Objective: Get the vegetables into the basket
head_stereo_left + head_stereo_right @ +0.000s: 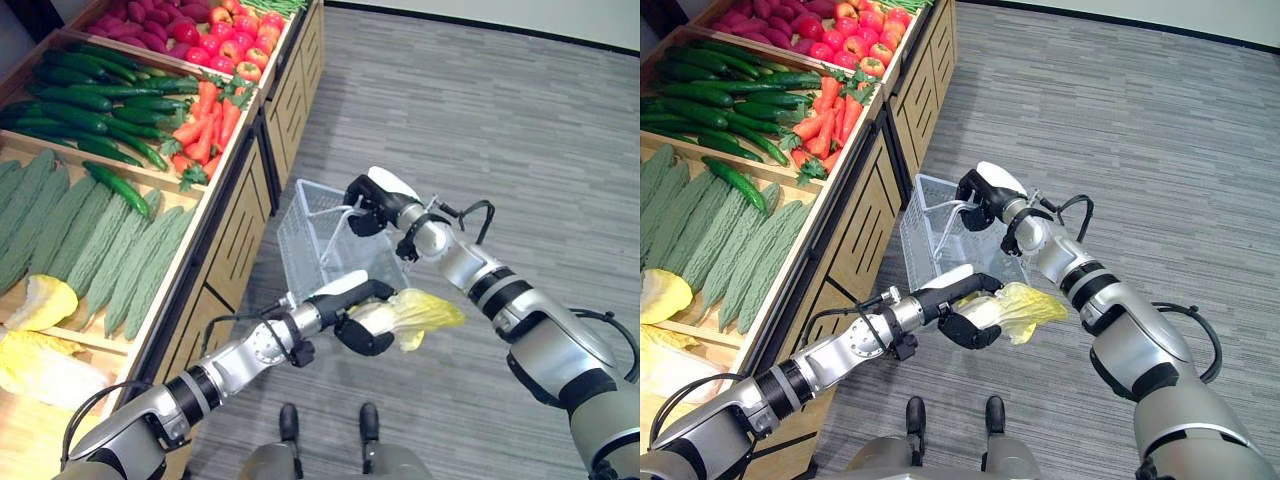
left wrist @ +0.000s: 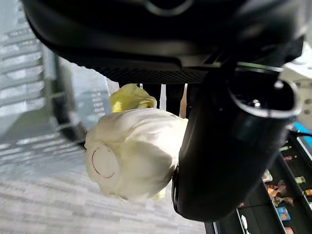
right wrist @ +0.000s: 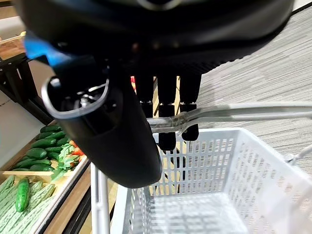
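My left hand is shut on a pale yellow-green cabbage, holding it in the air just in front of the white plastic basket. Its cut white stem shows past the thumb in the left wrist view. My right hand is shut on the basket's metal handle, its fingers curled over the bar, and keeps the basket lifted beside the wooden produce stand. The basket's floor holds nothing.
The stand's bins hold more cabbages, bitter gourds, cucumbers, carrots and red apples. Grey carpet stretches to the right of the stand.
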Robot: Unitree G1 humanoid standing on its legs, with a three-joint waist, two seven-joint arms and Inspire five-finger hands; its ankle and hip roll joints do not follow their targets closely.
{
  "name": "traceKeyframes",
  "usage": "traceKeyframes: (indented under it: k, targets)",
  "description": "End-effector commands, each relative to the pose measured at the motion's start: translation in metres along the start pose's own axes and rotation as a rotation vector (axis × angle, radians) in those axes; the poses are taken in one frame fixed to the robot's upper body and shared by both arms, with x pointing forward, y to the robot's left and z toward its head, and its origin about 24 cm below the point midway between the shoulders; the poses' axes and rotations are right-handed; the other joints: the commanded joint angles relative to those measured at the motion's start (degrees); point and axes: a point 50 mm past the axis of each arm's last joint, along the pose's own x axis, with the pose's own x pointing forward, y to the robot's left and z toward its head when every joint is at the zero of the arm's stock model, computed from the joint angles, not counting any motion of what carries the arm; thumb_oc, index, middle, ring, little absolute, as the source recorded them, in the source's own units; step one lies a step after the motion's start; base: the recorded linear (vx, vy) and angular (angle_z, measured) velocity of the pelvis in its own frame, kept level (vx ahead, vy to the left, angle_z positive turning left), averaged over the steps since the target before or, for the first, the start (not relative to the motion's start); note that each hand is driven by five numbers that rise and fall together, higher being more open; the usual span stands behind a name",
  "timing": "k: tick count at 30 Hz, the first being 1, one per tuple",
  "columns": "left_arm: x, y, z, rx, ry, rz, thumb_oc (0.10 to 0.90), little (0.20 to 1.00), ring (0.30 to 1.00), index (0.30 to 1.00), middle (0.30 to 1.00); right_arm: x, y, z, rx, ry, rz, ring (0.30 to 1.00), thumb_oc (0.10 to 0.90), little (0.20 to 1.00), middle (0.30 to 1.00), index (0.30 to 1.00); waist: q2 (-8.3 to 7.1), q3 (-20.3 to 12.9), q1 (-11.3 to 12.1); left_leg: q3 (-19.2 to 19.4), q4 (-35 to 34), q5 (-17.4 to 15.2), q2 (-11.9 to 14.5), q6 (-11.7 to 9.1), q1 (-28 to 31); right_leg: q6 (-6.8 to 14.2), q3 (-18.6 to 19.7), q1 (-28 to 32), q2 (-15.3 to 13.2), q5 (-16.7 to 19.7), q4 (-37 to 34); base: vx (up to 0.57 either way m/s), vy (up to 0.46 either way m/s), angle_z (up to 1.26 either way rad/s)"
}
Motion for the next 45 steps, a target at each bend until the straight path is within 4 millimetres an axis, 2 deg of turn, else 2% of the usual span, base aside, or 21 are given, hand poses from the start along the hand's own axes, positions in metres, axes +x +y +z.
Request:
traceKeyframes:
  k: [1,3,8,13,14,21,28,29,30,31,40,45]
  targets:
    - [0.02,0.037,0.062,0.126,-0.308,0.17,0.4,0.3,0.3,0.3,0.3,0.013,-0.066,0.084,0.031,-0.303,-0.249,0.3,0.4,0.3,0.3,0.3,-4.78,-5.0,0.91,-1.86,0.0,-1.39,3.18,-3.85,-0.96,7.2,-0.2,0.15,-5.55,3.2,0.14,0.0,0.0,0.0]
    - [0.024,0.045,0.062,0.204,-0.297,0.226,0.4,0.3,0.3,0.3,0.3,0.013,-0.058,0.086,0.037,-0.311,-0.228,0.3,0.4,0.3,0.3,0.3,-4.93,-5.12,0.86,-1.73,0.0,-1.38,3.2,-3.93,-1.03,7.24,-0.28,0.18,-5.58,3.2,0.1,0.0,0.0,0.0]
    - [0.026,0.047,0.049,0.277,-0.234,0.276,0.4,0.3,0.3,0.3,0.3,0.012,-0.053,0.085,0.057,-0.312,-0.225,0.3,0.4,0.3,0.3,0.3,-5.16,-5.19,0.96,-1.86,0.0,-1.32,3.23,-3.93,-1.08,7.21,-0.38,0.18,-5.49,3.23,0.09,0.0,-0.003,0.01]
    - [0.028,0.04,0.027,0.538,-0.147,0.258,0.4,0.3,0.3,0.3,0.3,0.011,-0.054,0.086,0.118,-0.331,-0.248,0.3,0.4,0.3,0.3,0.3,-5.33,-5.36,0.93,-1.85,0.0,-1.48,3.33,-3.98,-1.03,7.19,-0.35,0.23,-5.43,3.14,0.11,0.0,0.0,0.0]
    - [0.029,0.037,0.016,0.648,-0.108,0.241,0.4,0.3,0.3,0.3,0.3,0.01,-0.054,0.092,0.15,-0.361,-0.253,0.3,0.4,0.3,0.3,0.3,-5.45,-5.4,0.72,-1.72,0.0,-1.52,3.41,-3.99,-1.01,7.21,-0.21,0.05,-5.39,3.16,0.14,0.0,0.0,0.0]
    - [0.035,0.036,0.006,0.785,-0.068,0.232,0.4,0.3,0.3,0.3,0.3,0.008,-0.052,0.103,0.186,-0.418,-0.239,0.3,0.4,0.3,0.3,0.3,-5.67,-5.65,0.31,-1.39,0.0,-1.61,3.48,-4.03,-0.93,7.28,-0.11,-0.02,-5.38,3.16,0.12,0.0,-0.001,-0.01]
    - [0.04,0.039,0.001,0.835,-0.031,0.262,0.4,0.3,0.3,0.3,0.3,0.008,-0.047,0.106,0.192,-0.427,-0.22,0.3,0.4,0.3,0.3,0.3,-5.79,-5.98,0.02,-1.3,0.0,-1.65,3.5,-4.07,-0.97,7.26,-0.05,-0.1,-5.37,3.18,0.08,0.0,0.0,0.0]
    - [0.04,0.039,0.0,0.835,-0.022,0.267,0.506,0.448,0.448,0.448,0.448,0.008,-0.047,0.106,0.194,-0.426,-0.219,0.3,0.4,0.3,0.3,0.3,-5.81,-6.04,-0.01,-1.27,0.0,-1.68,3.5,-4.07,-0.99,7.23,-0.01,-0.11,-5.38,3.19,0.06,0.0,0.0,0.0]
    - [0.041,0.039,-0.002,0.834,-0.009,0.271,0.78,0.833,0.833,0.833,0.833,0.008,-0.046,0.106,0.197,-0.426,-0.218,0.3,0.4,0.3,0.3,0.3,-5.85,-6.1,-0.07,-1.26,0.0,-1.68,3.5,-4.09,-0.98,7.22,0.05,-0.14,-5.38,3.24,0.05,0.0,0.0,0.0]
    - [0.041,0.04,-0.003,0.836,-0.003,0.274,0.9,1.0,1.0,1.0,1.0,0.008,-0.046,0.107,0.195,-0.428,-0.216,0.3,0.4,0.3,0.3,0.3,-5.9,-6.15,-0.05,-1.21,0.0,-1.68,3.51,-4.1,-0.98,7.23,0.05,-0.16,-5.36,3.26,0.03,0.0,0.0,0.0]
    - [0.042,0.038,0.002,0.83,-0.026,0.266,0.9,1.0,1.0,1.0,1.0,0.011,-0.056,0.101,0.106,-0.385,-0.242,0.3,0.4,0.3,0.3,0.3,-5.77,-6.4,-0.15,-1.17,0.0,-1.62,3.63,-4.15,-0.94,7.15,-0.15,-0.06,-5.29,3.28,-0.01,0.0,0.0,0.0]
    - [0.042,0.037,0.013,0.83,-0.08,0.263,0.9,1.0,1.0,1.0,1.0,0.01,-0.058,0.099,0.062,-0.379,-0.249,0.3,0.4,0.3,0.3,0.3,-5.7,-6.25,-0.17,-1.2,0.0,-1.61,3.61,-4.1,-1.12,7.22,-0.19,-0.23,-5.32,3.39,-0.02,0.0,0.0,0.0]
